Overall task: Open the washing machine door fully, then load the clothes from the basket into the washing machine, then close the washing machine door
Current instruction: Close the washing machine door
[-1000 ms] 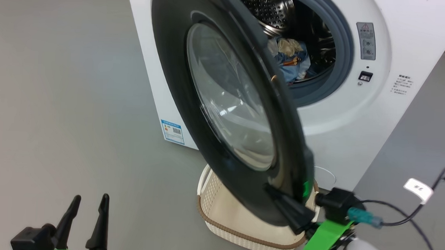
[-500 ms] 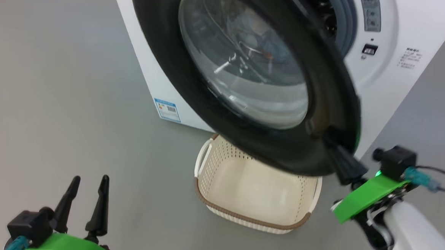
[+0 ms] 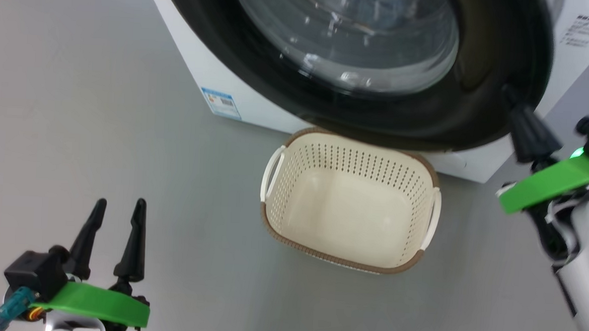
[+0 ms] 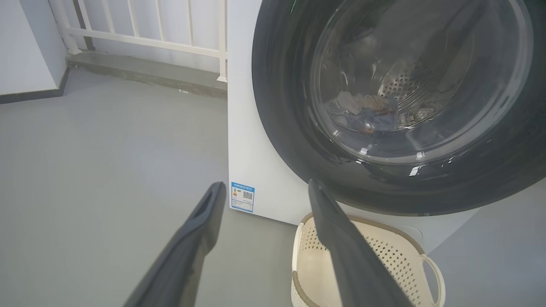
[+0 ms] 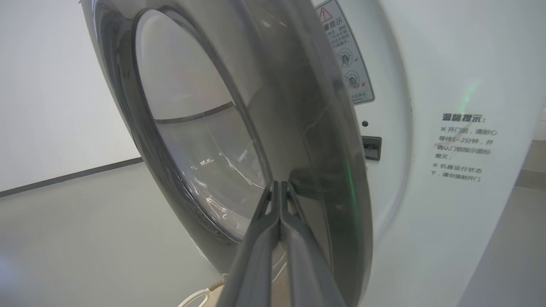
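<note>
A bare grey floor [image 3: 100,125] is seen stretching wide on the left and near side, with a white railing [image 4: 149,25] at the far wall. The washing machine [image 3: 213,80], a white box with a small blue label [image 3: 220,102], is set at the far side. The washing machine door [image 3: 428,117] is hinged on the left and is shown nearly swung to, with a gap left at its free right edge in the right wrist view. The clothes [image 4: 367,113] are seen through the glass window [image 3: 352,32], lying inside the drum. The basket [image 3: 347,160] is left empty on the floor just in front of the machine, its far rim below the door's lower edge.

The right gripper [image 3: 510,93] is held with jaws clenched on nothing, its tips laid against the door's glossy black face near the free edge. The left gripper [image 3: 120,202] is kept near left, well apart, jaws spread wide and empty.

The door is judged rigid and fairly weighty, its gloss slippery under hard tips. It is best pushed on the black ring at the right edge, far from the hinge, and not on the bulging glass. A slide off the rim is the risk to be watched. Little room is left between the door and the basket
</note>
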Tool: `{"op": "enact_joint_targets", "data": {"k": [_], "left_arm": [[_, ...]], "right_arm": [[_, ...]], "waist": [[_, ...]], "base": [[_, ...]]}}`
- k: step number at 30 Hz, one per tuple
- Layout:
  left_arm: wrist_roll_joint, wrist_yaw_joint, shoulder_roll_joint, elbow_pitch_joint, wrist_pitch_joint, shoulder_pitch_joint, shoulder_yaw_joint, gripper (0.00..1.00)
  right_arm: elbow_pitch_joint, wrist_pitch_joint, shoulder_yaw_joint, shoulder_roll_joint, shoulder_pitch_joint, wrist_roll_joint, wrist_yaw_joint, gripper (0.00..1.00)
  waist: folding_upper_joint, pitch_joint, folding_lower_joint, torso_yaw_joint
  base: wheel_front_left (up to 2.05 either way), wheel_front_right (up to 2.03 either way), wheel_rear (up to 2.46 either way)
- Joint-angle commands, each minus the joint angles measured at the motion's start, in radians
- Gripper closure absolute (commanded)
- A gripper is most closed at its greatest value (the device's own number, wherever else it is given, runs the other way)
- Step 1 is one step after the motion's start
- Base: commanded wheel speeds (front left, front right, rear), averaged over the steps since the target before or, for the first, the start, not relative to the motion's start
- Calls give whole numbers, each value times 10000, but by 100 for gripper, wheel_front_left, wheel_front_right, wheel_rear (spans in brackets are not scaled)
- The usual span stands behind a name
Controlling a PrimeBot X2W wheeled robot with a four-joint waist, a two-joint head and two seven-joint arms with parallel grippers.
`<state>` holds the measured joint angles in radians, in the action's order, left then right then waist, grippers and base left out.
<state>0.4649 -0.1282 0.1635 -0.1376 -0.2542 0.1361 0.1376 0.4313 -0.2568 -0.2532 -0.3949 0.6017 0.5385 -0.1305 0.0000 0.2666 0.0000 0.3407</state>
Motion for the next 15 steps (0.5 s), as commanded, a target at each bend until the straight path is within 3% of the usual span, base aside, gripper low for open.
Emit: {"op": "enact_joint_targets", "data": {"k": [1,15], "left_arm": [[72,-25,241,278,-76,358,-406,0],[79,-25,78,323,-76,721,-299,0]], "right_arm": [[-203,-49,-32,-145,271,-68,-2,100],[146,-49,1010,-393,1867,-491,-2,100]], "waist": [[0,419,0,90],[0,1121,0,275]], "base": [[0,0,0],[0,0,0]]}}
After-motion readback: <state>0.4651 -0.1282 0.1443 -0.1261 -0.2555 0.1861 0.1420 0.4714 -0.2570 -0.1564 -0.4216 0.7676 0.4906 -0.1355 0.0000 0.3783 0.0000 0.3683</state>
